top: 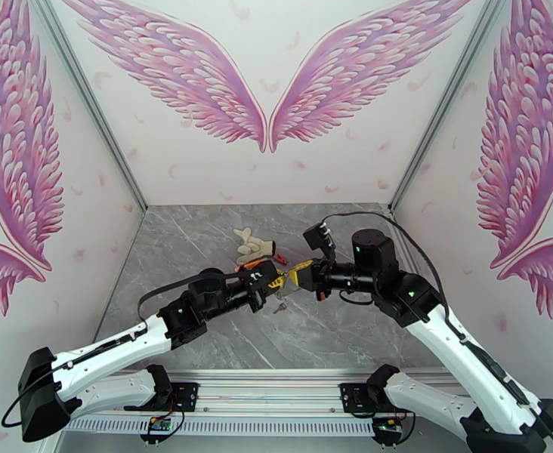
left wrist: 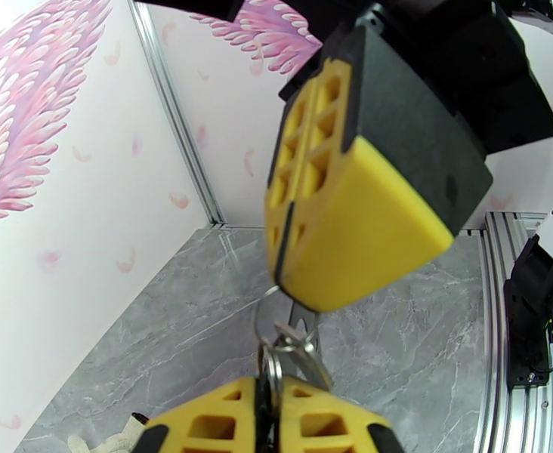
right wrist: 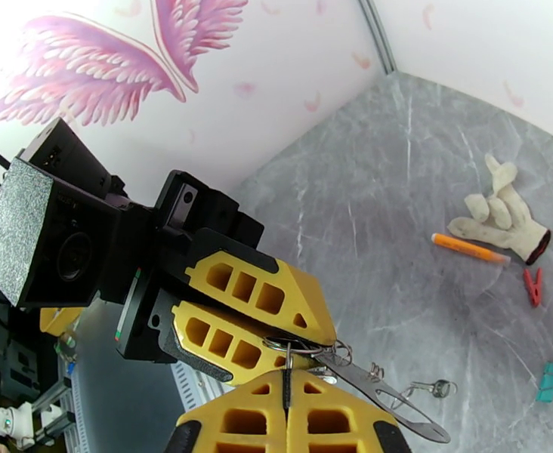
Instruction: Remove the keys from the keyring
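My two grippers meet tip to tip over the middle of the table. The left gripper (top: 275, 284) (left wrist: 267, 394) is shut on small silver rings carrying the keys (left wrist: 301, 349). Facing it, the right gripper (top: 292, 279) (right wrist: 285, 383) is shut on a thin round wire ring; a flat grey oval loop hangs from the rings and slants away from its fingers. In the right wrist view the left gripper (right wrist: 303, 347) pinches a ring just above the right fingers. Another small key (right wrist: 431, 387) shows past the loop; I cannot tell whether it hangs or lies on the table.
A white glove (top: 252, 241) (right wrist: 503, 213), an orange pen-like stick (top: 252, 263) (right wrist: 469, 248) and a red clip (top: 281, 259) (right wrist: 532, 285) lie just behind the grippers. A teal clip (right wrist: 551, 380) lies nearby. Booth walls close three sides.
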Controlling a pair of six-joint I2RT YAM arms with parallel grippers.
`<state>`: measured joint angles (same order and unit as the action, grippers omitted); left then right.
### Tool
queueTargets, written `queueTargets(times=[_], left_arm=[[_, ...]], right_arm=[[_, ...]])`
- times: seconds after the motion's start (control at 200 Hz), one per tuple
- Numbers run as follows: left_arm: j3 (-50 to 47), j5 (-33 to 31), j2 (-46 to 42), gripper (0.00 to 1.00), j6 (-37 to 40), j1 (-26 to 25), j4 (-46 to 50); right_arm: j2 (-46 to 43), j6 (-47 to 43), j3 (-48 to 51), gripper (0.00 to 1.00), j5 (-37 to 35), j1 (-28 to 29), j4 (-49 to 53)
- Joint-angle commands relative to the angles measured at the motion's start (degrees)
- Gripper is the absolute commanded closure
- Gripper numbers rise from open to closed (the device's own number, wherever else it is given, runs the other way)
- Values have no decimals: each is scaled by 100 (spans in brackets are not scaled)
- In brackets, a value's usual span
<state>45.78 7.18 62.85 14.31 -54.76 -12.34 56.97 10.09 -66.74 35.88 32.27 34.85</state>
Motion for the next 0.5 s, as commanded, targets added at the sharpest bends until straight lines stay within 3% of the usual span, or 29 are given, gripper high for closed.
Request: queueTargets(times=[0.0, 0.495], left_arm=[[-21, -153, -136, 89, -305, 89, -162], [253, -379, -35, 93, -758, 194, 61]], right_arm=[[-216, -317, 145, 100, 239, 29, -183], [-547, -972, 538, 100, 300, 293, -271]])
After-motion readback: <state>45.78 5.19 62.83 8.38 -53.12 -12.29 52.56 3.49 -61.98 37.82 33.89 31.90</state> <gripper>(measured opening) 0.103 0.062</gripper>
